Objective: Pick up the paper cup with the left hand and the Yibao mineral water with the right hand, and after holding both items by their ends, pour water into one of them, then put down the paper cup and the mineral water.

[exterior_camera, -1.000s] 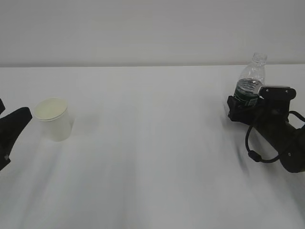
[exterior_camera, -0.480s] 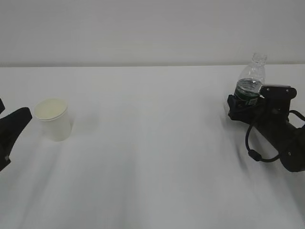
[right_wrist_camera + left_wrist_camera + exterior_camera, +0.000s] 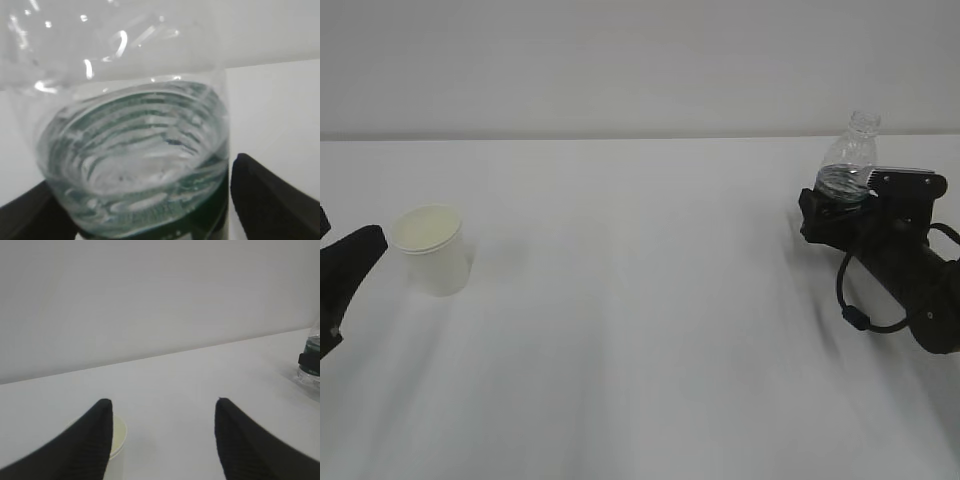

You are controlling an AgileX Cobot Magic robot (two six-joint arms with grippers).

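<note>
Bottle (image 3: pixel 847 165) first: my right gripper (image 3: pixel 830 215) now sits higher around the Yibao mineral water than a moment ago, so the green label band that showed above my jaws is almost covered. I judge this to be the final seating before I close; the jaws stand nearly fully open on either side of the bottle, gripping nothing yet. The bottle stands upright at the far right of the white surface (image 3: pixel 640 300).

The paper cup (image 3: pixel 433 248) stands untouched at the left, and my left gripper (image 3: pixel 162 440) has not moved; it is partly open and empty, with the cup just ahead by one finger (image 3: pixel 85 445).

The bottle's base is hidden behind my right gripper. The exterior view crops my left arm, and soft shadows and reflections streak the surface.
</note>
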